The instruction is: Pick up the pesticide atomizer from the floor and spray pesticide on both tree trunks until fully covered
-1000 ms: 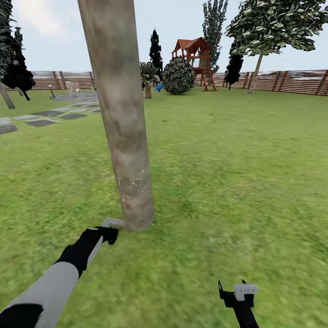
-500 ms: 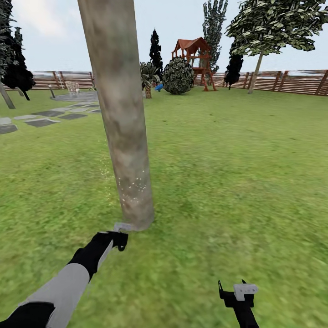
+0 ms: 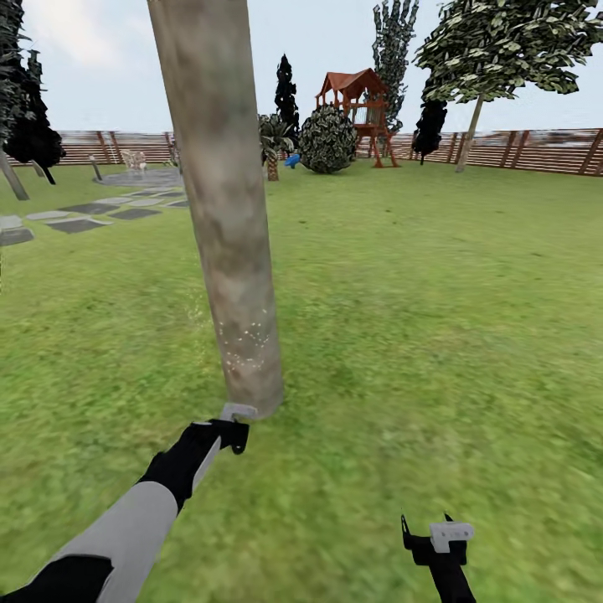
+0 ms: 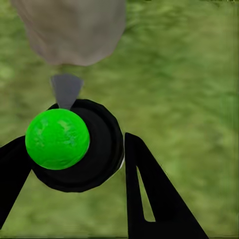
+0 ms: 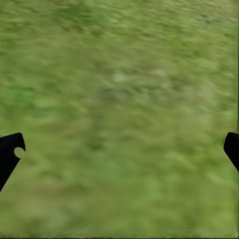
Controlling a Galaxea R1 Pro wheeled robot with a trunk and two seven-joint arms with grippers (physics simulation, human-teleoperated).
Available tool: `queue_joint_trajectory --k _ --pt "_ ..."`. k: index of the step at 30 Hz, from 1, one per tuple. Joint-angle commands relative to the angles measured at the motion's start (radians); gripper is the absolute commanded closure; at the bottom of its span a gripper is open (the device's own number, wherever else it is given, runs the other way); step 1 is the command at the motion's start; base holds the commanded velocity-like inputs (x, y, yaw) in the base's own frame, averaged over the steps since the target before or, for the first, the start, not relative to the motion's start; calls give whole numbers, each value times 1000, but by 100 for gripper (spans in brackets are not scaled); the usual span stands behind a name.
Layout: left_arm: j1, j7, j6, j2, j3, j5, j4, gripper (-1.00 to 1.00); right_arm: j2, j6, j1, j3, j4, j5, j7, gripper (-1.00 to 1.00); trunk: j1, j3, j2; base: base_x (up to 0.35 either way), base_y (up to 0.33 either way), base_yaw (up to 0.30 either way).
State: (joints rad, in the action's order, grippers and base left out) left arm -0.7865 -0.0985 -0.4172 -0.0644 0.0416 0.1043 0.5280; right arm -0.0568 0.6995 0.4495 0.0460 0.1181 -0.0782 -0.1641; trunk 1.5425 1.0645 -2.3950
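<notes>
A thick mottled beige-grey tree trunk (image 3: 226, 218) rises from the grass floor (image 3: 402, 335) just ahead in the head view. White pesticide specks (image 3: 244, 343) dot its lower part. My left gripper (image 3: 230, 434) is low at the trunk's foot, shut on the pesticide atomizer (image 3: 239, 412). In the left wrist view the atomizer (image 4: 79, 149) is a dark round bottle with a bright green dot (image 4: 57, 138). Its grey nozzle (image 4: 65, 90) points at the trunk base (image 4: 69, 30), between black fingers (image 4: 149, 194). My right gripper (image 3: 435, 536) hangs open over bare grass (image 5: 119, 99).
Another leafy tree (image 3: 502, 42) stands far right by the brown slat fence (image 3: 536, 149). A round bush (image 3: 327, 138), a small palm (image 3: 272, 142) and a red-roofed play tower (image 3: 356, 105) lie far ahead. Grey stepping stones (image 3: 75, 224) run off to the left.
My left gripper has carried the atomizer rightward along the foot of the trunk. The faint specks drifting over the grass left of the trunk have thinned. The right arm is unchanged.
</notes>
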Motion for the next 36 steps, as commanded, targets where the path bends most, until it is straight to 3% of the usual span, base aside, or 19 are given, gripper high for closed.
queue_joint_trajectory --k 1,4,6,8,11,13,16,17,18,20,22,26,28,31,34,36 --pt "0 -1 0 3 -1 -1 5 100 0 0 0 0 0 0 0 -100 0 0 0 -323 0 0" --pt "1 0 -1 37 -4 -5 13 100 0 0 0 0 0 0 0 -100 0 0 0 -331 0 0" --pt "2 1 -1 43 -4 -6 13 100 0 0 0 0 0 0 0 -100 0 0 0 -180 0 0" --pt "-1 16 -1 24 2 -3 17 100 0 0 0 0 0 0 0 -100 0 0 0 -24 0 0" --pt "-9 64 -8 -25 3 -2 39 100 0 0 0 0 0 -1 0 -100 0 0 0 -5 0 0" --pt "-10 84 -18 -39 3 -7 102 100 0 0 0 0 0 0 0 -100 0 0 0 0 0 0" --pt "-10 82 -21 -24 -3 -7 125 100 0 0 0 0 0 -1 0 -100 0 0 0 -33 0 0" --pt "-10 82 -21 11 -9 -10 128 100 0 0 0 0 0 -1 0 -100 0 0 0 -259 0 0" --pt "-10 82 -21 26 -18 -11 130 100 0 0 0 0 0 -1 0 -100 0 0 0 -305 0 0" --pt "-10 82 -21 28 -23 -11 131 100 0 0 0 0 0 -1 0 -100 0 0 0 -324 0 0" --pt "-15 83 -22 14 -23 -12 133 100 0 0 0 0 0 0 0 -100 0 0 0 -325 0 0" --pt "-61 88 -87 -50 -21 -7 135 100 0 0 0 0 0 0 0 -100 0 0 0 -109 0 0" --pt "-84 88 -106 -55 -21 -8 161 100 0 0 0 0 0 -1 0 -100 0 0 0 -12 0 0" --pt "-89 82 -167 -35 -28 -9 260 100 0 0 0 0 0 -1 0 -100 0 0 0 -2 0 0" --pt "-87 80 -191 28 -39 -11 332 100 0 0 0 0 0 -1 0 -100 0 0 0 0 0 0" --pt "-85 80 -200 34 -50 -12 350 100 -1 0 0 0 0 -1 0 -100 0 0 0 0 0 0"
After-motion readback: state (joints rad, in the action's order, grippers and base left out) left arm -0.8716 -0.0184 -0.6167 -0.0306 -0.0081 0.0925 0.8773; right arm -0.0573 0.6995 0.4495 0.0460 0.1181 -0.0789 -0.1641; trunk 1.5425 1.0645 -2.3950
